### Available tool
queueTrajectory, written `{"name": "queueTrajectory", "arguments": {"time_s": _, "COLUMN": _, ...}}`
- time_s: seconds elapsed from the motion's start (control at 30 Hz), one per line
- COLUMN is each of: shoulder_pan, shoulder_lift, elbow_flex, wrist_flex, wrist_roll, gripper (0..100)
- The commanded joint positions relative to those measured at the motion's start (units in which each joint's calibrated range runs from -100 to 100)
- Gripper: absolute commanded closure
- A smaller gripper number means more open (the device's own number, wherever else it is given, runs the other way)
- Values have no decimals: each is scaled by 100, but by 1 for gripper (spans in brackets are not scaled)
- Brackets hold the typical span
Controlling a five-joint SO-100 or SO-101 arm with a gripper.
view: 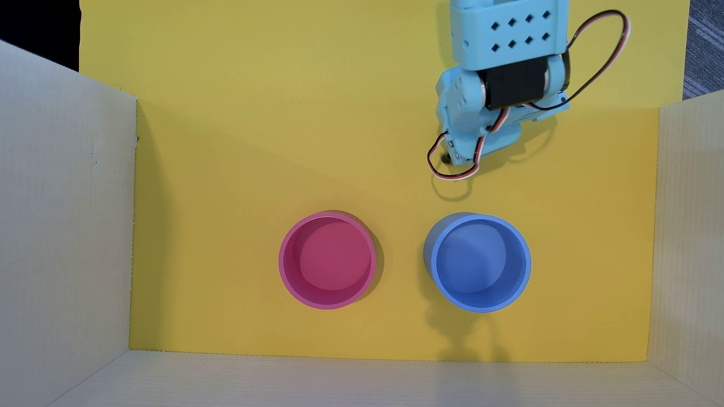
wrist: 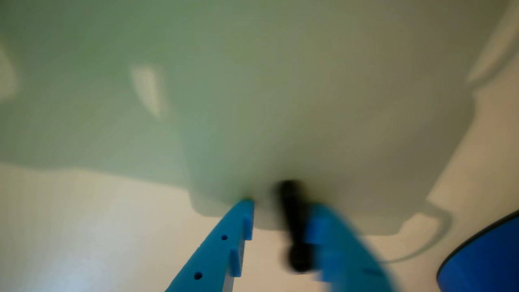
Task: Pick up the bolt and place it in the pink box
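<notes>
In the overhead view the light-blue arm reaches down from the upper right of the frame, and its gripper (view: pixel 450 156) sits low over the yellow mat (view: pixel 235 156), a looped cable hanging beside it. A small dark speck at the tip is all that view shows of the bolt (view: pixel 445 158). The wrist view tells more, though it is blurred: the bolt (wrist: pixel 294 223) lies lengthwise between the two blue fingers in the lower middle of the frame, its rounded head toward the bottom edge, resting against the right-hand finger (wrist: pixel 332 243) while a gap shows to the left-hand one (wrist: pixel 227 243). The jaws look part-spread around the bolt rather than pressed onto it — whether the right finger is only touching or already pushing cannot be told through the smear. So the reach looks done and the grasp itself is in hand; lifting, carrying and dropping are all left. The pink box (view: pixel 285 270) stands empty in the lower middle of the overhead frame, well apart from the gripper, with the blue cup (view: pixel 525 274) to its right — the nearer of the two, and the one to avoid.
</notes>
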Motion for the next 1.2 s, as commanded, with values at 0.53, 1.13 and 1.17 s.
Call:
{"name": "queueTrajectory", "arguments": {"time_s": 0.53, "shoulder_pan": 1315, "shoulder_lift": -2063, "elbow_flex": -1257, "wrist_flex": 1065, "wrist_roll": -346, "gripper": 99}}
{"name": "queueTrajectory", "arguments": {"time_s": 1.13, "shoulder_pan": 2006, "shoulder_lift": -397, "elbow_flex": -3401, "wrist_flex": 421, "wrist_roll": -762, "gripper": 99}}
{"name": "queueTrajectory", "arguments": {"time_s": 1.17, "shoulder_pan": 2006, "shoulder_lift": -186, "elbow_flex": -3663, "wrist_flex": 430, "wrist_roll": -762, "gripper": 99}}
